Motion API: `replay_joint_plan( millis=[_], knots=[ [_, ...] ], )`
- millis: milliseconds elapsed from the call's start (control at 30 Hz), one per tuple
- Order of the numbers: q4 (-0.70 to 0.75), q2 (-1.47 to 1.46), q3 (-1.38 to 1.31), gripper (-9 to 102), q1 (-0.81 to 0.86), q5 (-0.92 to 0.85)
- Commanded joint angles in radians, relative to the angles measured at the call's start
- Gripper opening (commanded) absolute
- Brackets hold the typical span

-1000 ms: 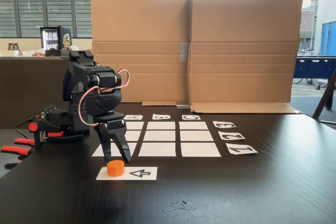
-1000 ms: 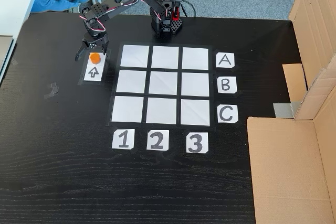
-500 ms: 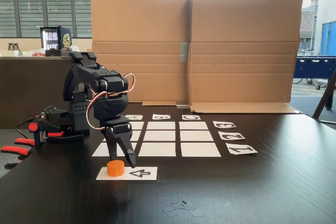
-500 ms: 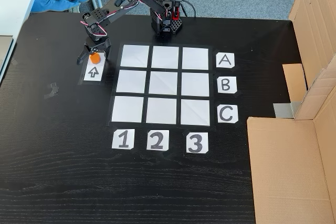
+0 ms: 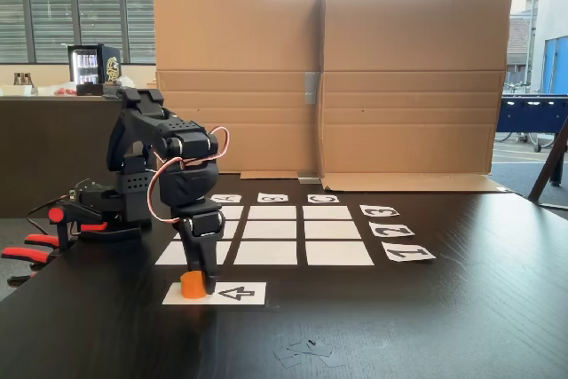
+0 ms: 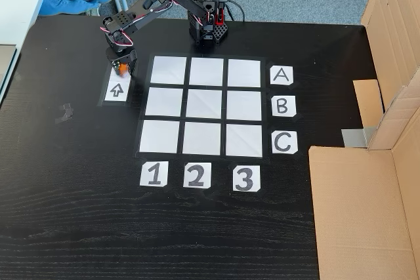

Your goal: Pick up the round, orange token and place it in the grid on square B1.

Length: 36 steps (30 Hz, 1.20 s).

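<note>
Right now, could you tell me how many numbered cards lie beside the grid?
3: in the high fixed view, card 1, card 2 and card 3 sit in a row below the grid. None looks hidden.

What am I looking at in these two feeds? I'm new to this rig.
A small black arm is bolted to a dark table. One camera stands at table level in front; another looks down from above. On the table lies a grid of nine white squares with cards A B C and 1 2 3, plus a strip printed with an arrow. An orange token sits on that strip. The gripper is down beside it, fingers closing. Cardboard stands behind.
</note>
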Motion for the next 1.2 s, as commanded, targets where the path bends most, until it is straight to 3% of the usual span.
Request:
replay_joint_plan(
  millis=[0,267,433,500,1167],
  knots=[
    [-0.011,0.011,-0.028,-1,0.006,0.002],
    [-0.012,0.012,-0.023,0,0.011,-0.002],
    [-0.011,0.037,-0.003,46,0.023,-0.003],
    [-0.006,0.054,0.000,52,0.028,-0.006],
    [-0.014,0.233,0.207,64,0.115,-0.054]
  ],
)
